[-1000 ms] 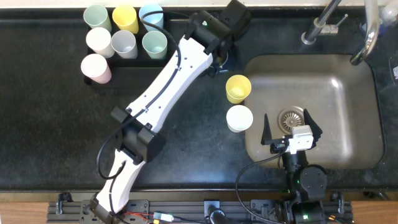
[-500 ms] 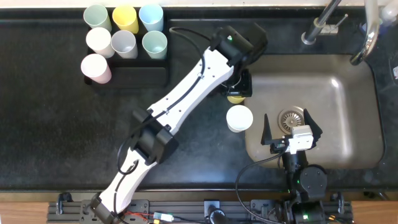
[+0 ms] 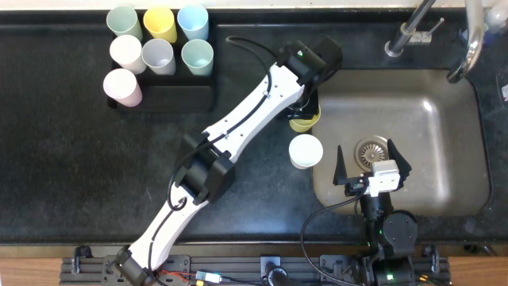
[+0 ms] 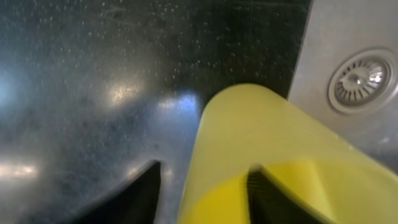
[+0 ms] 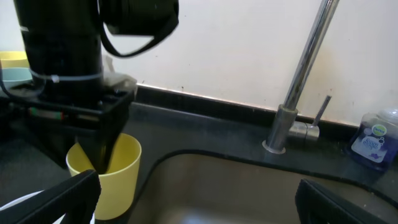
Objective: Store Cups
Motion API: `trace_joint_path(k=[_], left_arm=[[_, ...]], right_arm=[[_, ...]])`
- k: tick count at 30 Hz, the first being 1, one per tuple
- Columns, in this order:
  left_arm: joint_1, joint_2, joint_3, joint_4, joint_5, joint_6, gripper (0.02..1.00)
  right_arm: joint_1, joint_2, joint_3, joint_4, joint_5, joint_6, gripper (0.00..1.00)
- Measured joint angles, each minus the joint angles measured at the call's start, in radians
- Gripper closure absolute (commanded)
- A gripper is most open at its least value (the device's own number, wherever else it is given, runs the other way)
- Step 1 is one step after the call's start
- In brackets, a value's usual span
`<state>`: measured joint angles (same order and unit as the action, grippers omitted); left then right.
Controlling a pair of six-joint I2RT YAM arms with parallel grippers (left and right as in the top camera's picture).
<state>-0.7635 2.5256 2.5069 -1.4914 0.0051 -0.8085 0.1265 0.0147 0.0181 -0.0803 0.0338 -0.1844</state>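
Left gripper (image 3: 305, 110) — jaws apart, straddling yellow plastic cup (image 4: 267, 137) wall | just lowered at steel sink (image 3: 429, 143) rim | grasp likely next — storing pending

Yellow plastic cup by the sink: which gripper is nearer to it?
Left. The left gripper is at the yellow plastic cup, its fingers straddling the cup's wall. The right gripper sits over the stainless steel sink, apart from the cup.
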Motion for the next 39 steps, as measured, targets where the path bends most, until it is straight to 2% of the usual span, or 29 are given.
trace_joint_path(k=[2, 4, 8, 14, 18, 22, 29, 39], left_arm=[[0.000, 0.006, 0.000, 0.002, -0.006, -0.005, 0.923], [0.000, 0.006, 0.000, 0.010, -0.012, -0.018, 0.982], [-0.001, 0.003, 0.000, 0.045, -0.062, -0.076, 0.982], [0.020, -0.133, -0.001, 0.041, -0.268, -0.319, 0.982], [0.092, -0.343, 0.001, -0.033, -0.406, -0.520, 0.982], [0.212, -0.510, 0.019, -0.169, -0.471, -0.721, 0.982], [0.398, -0.621, -0.151, -0.157, -0.455, -0.880, 0.982], [0.582, -0.670, -0.650, 0.156, -0.274, -0.929, 0.982]], right_arm=[[0.000, 0.000, 0.000, 0.000, 0.000, 0.001, 0.005], [0.000, 0.000, 0.000, 0.000, 0.000, 0.000, 0.005], [0.000, 0.000, 0.000, 0.000, 0.000, 0.000, 0.007], [0.000, 0.000, 0.000, 0.000, 0.000, 0.000, 0.003], [0.000, 0.000, 0.000, 0.000, 0.000, 0.000, 0.003], [0.000, 0.000, 0.000, 0.000, 0.000, 0.000, 0.005], [0.000, 0.000, 0.000, 0.000, 0.000, 0.000, 0.005], [0.000, 0.000, 0.000, 0.000, 0.000, 0.000, 0.005]])
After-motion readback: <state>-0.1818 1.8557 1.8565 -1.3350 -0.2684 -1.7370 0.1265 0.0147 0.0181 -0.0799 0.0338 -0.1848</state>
